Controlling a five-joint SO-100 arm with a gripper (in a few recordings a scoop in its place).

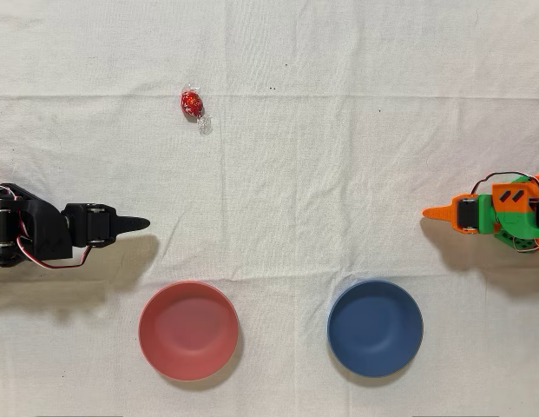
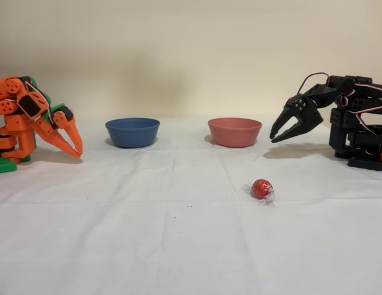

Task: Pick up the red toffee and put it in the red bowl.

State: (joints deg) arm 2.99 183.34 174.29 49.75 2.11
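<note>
**Toffee loose on cloth, gripper off to the side with nothing in it**

Cloth (image 1: pixel 338 52): white woven fabric over the whole table, creased into a grid of fold lines, a few dark specks on it.

Black arm (image 2: pixel 357 123): matte black plastic, boxy servo segments, red and white wires looped over the top. Sits at the left edge in the overhead view, right edge in the fixed view. Folded low, forearm pointing toward table centre.

Idle orange arm (image 1: pixel 499 213): orange and green plastic, opposite edge, folded the same way.

Red bowl (image 1: pixel 188 329): round, shallow, matte salmon-red, plain inside, nothing in it. In the overhead view it's below and just right of the gripper tip.

Blue bowl (image 1: pixel 375 327): same shape and size, matte dark blue, well apart from the red one, on the orange arm's side.

Gripper (image 2: pixel 276 137): two tapered black fingers, pointed tips. Fixed view shows the tips shut together, holding nothing, raised off the cloth, angled down.

Toffee (image 1: pixel 192 103): small ball, shiny red foil, clear crinkled wrapper twists at the ends. Lies on the cloth, well apart from the gripper and the red bowl. In the fixed view it's nearer the camera than both bowls.
</note>
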